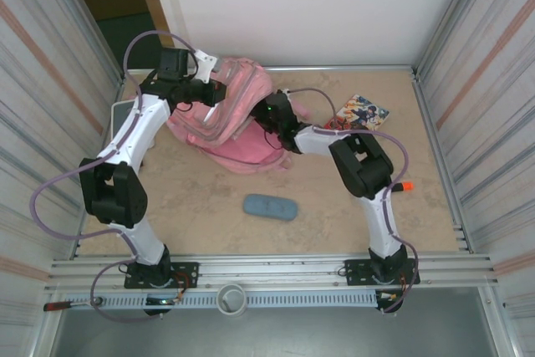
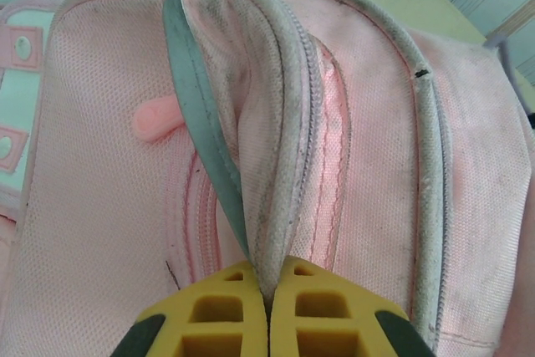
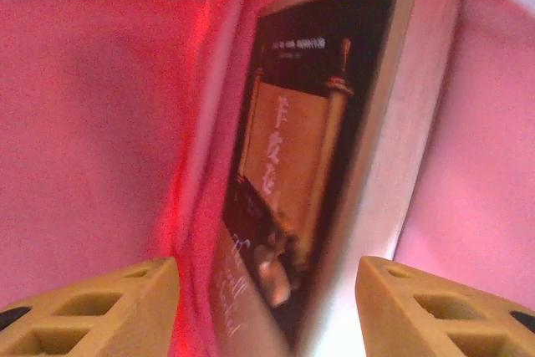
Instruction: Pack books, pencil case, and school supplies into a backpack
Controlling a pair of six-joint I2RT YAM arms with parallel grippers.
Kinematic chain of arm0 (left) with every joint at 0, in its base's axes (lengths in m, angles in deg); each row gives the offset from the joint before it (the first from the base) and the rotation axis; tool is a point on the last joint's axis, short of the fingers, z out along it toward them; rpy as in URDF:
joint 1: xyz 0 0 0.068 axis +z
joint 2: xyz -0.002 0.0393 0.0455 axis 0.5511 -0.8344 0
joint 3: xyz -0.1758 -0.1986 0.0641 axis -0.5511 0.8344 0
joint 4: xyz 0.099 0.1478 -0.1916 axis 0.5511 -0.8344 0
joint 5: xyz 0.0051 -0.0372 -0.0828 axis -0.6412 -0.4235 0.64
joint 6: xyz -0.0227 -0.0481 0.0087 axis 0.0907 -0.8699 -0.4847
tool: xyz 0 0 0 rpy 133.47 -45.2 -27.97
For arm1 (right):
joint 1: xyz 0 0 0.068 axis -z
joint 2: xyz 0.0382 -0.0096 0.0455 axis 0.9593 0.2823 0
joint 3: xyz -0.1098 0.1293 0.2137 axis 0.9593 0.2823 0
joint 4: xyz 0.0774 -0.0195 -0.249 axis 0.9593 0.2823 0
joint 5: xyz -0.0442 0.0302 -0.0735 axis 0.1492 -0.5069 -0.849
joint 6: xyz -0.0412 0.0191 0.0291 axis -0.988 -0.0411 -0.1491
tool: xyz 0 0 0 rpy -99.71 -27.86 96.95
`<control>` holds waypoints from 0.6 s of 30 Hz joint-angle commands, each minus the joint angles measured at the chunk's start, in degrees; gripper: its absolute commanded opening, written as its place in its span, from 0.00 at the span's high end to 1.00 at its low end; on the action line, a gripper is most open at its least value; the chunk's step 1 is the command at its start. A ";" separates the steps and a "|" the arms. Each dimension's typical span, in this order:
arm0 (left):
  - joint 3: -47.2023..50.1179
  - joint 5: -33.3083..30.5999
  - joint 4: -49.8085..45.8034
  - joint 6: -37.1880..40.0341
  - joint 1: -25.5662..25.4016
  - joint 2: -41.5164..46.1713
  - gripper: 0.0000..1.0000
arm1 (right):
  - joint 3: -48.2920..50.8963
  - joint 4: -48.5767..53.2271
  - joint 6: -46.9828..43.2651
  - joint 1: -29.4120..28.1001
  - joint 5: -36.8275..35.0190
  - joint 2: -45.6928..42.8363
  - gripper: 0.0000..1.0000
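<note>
- Backpack (image 1: 242, 144) is lying on the table (image 1: 201, 198), with both arms working at its top.
- Left gripper (image 2: 267, 290) is pinching the backpack's pale rim, fingers closed tight on the fabric.
- Right gripper (image 3: 267, 277) is reaching inside the backpack. Its jaws are spread wide, and the dark brown book (image 3: 309, 148) is standing between them against the pink lining.
- Comic book (image 1: 363, 112) is lying just right of the backpack.
- Pencil case (image 1: 270, 206) is resting apart from the backpack, on the arms' side.

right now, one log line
left gripper: shut on backpack rim | right gripper: open, dark book inside backpack | pencil case: on table
</note>
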 commanded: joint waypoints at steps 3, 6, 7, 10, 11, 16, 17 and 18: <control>-2.77 3.93 6.92 -0.95 0.30 1.21 1.00 | 10.01 4.41 -9.12 1.60 5.25 -15.31 0.43; -0.22 3.37 7.58 -0.05 0.28 1.35 1.00 | 17.53 7.59 -14.20 2.74 4.35 -24.56 0.42; 1.30 3.06 8.37 0.40 0.21 1.47 1.00 | 19.31 10.57 -16.62 3.41 3.28 -27.98 0.40; 5.75 1.71 10.02 2.37 -0.26 1.66 1.00 | 19.90 25.94 -23.99 7.38 -0.60 -35.81 0.36; 7.04 0.83 10.26 2.91 -0.60 1.53 1.00 | 19.75 29.83 -26.29 9.37 -1.65 -37.54 0.35; 14.35 -1.02 12.90 2.40 -3.42 1.00 0.96 | 17.71 46.26 -31.93 26.02 3.35 -39.32 0.27; 15.76 -1.21 13.69 2.27 -4.13 1.18 0.91 | 17.47 47.30 -32.61 29.00 4.76 -38.93 0.25; 17.01 -1.89 14.36 2.17 -4.99 1.41 0.84 | 16.99 48.23 -33.55 31.70 6.65 -38.17 0.24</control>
